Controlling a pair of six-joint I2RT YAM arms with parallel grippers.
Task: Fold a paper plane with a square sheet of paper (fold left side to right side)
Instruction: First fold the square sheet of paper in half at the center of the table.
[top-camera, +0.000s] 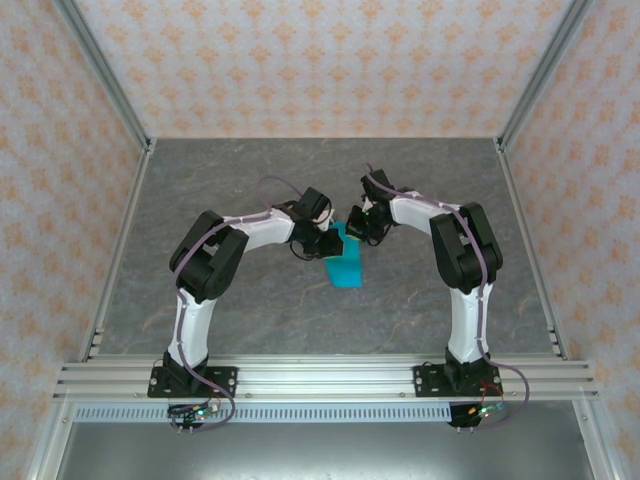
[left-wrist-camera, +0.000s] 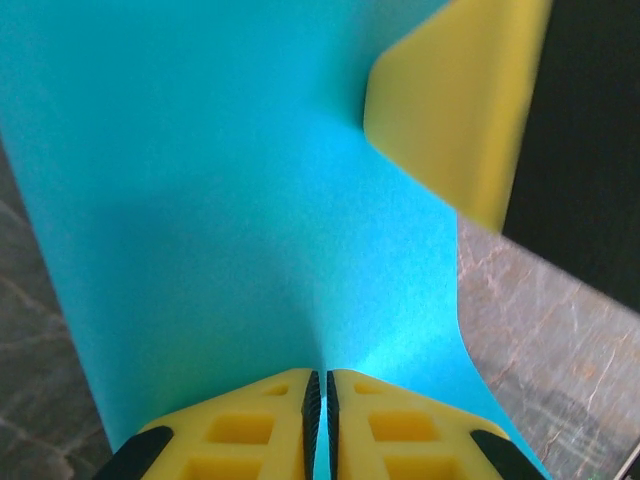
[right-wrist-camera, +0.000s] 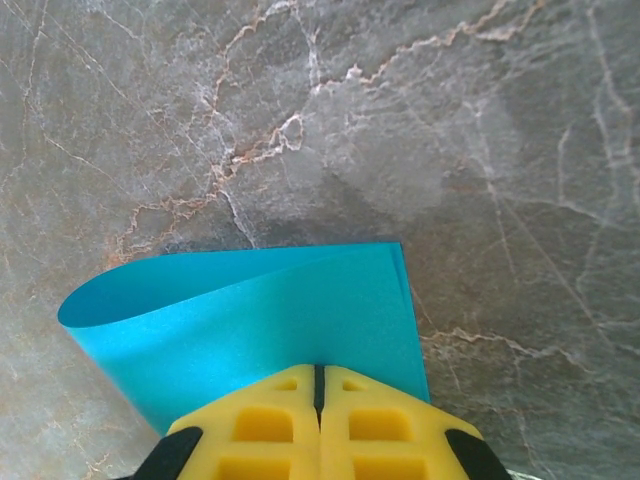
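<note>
The square sheet of paper (top-camera: 345, 266), bright cyan, lies mid-table between both grippers. It is bent over on itself in a loose loop (right-wrist-camera: 250, 305); the rounded fold is at the left and the two free edges meet at the right. My left gripper (left-wrist-camera: 319, 376) (top-camera: 322, 241) is slightly open at the sheet (left-wrist-camera: 230, 200), with a thin strip of cyan between its pads and a soft crease running up from them. My right gripper (right-wrist-camera: 320, 368) (top-camera: 358, 228) is shut, tips resting on the upper layer, with paper between its jaws. One of its yellow fingers (left-wrist-camera: 455, 110) lies on the sheet. A paper plane is out of view.
The grey marbled table (top-camera: 250, 190) is walled by patterned panels with aluminium posts. A metal rail (top-camera: 320, 376) carrying both arm bases runs along the near edge. Bare tabletop (right-wrist-camera: 400, 120) stretches beyond the sheet.
</note>
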